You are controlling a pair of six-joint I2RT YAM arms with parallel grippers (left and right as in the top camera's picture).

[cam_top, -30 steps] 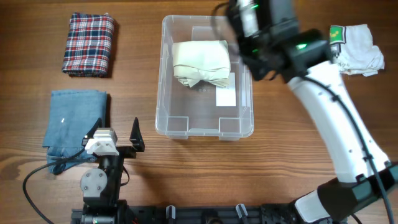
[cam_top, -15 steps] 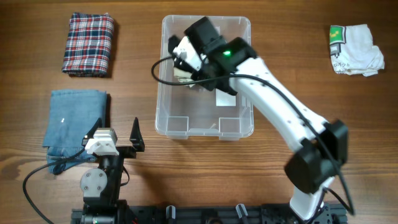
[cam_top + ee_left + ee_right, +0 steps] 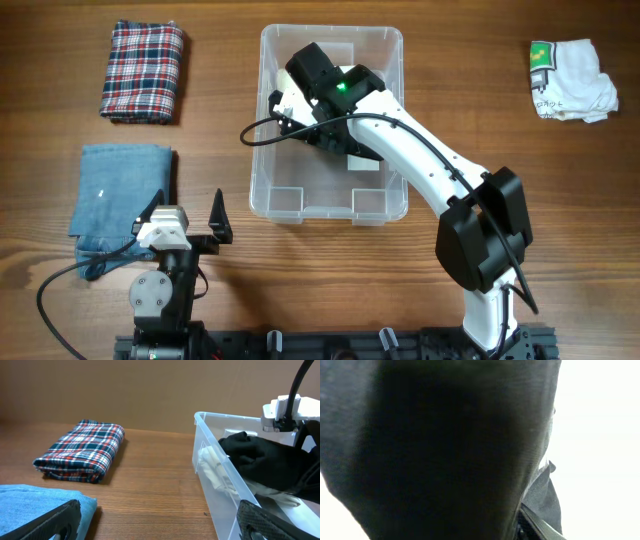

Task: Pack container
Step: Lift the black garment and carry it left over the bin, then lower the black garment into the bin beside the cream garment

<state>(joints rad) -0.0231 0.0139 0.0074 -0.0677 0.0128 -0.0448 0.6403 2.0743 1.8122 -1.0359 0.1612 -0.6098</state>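
Inside the container (image 3: 300,205) — cream cloth (image 3: 215,467), dark cloth (image 3: 260,457).

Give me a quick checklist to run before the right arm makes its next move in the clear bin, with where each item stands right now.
1. Position: right gripper over the container: ok.
2. Grip: right jaws open or shut: partly open and still opening, dark cloth fills its wrist view.
3. Load: dark cloth lies on the cream cloth inside the container: ok.
4. Other arm: left gripper open, parked apart from the container: ok.
5. Packing done: not ok; plaid cloth, blue cloth and white cloth lie on the table.
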